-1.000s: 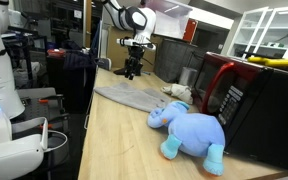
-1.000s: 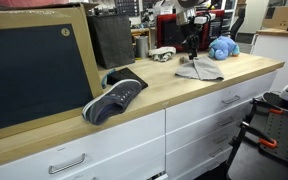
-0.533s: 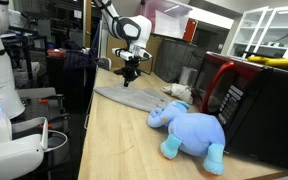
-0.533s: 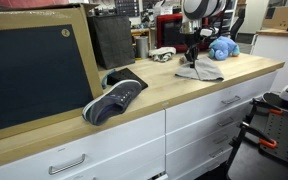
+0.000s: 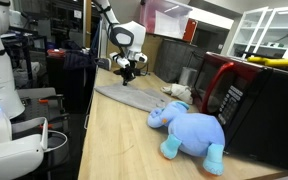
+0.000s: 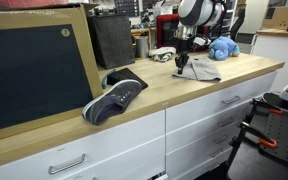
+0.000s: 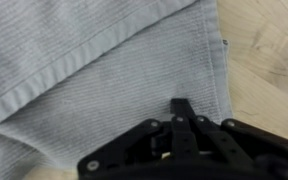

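Observation:
A grey ribbed cloth (image 5: 134,98) lies flat on the wooden counter (image 5: 114,140), and it also shows as the grey cloth (image 6: 202,71) from the side. My gripper (image 5: 127,76) hangs just over its far end, at the corner of the cloth nearest the shoe (image 6: 114,98). In the wrist view the gripper (image 7: 181,103) has its fingers pressed together and points down at the cloth (image 7: 94,70), close to its hemmed edge. Nothing shows between the fingers. I cannot tell whether the tips touch the fabric.
A blue plush elephant (image 5: 191,132) lies beyond the cloth, next to a red and black microwave (image 5: 249,100). A crumpled white rag (image 5: 179,92) sits at the cloth's edge. A box with a dark panel stands behind the shoe. Goggles (image 6: 164,54) lie off the counter.
The arm has swung across and down from behind the cloth to its corner. The jaws have gone from partly open to shut.

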Robot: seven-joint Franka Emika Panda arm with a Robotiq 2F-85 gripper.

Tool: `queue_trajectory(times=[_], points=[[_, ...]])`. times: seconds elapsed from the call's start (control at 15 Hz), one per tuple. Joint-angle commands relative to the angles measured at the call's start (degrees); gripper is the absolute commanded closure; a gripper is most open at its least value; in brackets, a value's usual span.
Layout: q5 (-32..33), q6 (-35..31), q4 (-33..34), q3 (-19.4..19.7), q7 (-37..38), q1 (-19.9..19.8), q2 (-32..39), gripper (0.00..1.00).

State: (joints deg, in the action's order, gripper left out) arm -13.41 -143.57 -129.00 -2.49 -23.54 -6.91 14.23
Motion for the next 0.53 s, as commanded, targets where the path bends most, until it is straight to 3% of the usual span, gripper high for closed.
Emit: queue_trajectory(times=[0.0, 0.47], points=[[-2.2, -6.5, -1.9, -3.1, -1.2, 1.5, 0.7, 1.0], [-1.8, -12.8, -3.0, -8.7, -0.2, 4.7, 0.7, 1.0]])
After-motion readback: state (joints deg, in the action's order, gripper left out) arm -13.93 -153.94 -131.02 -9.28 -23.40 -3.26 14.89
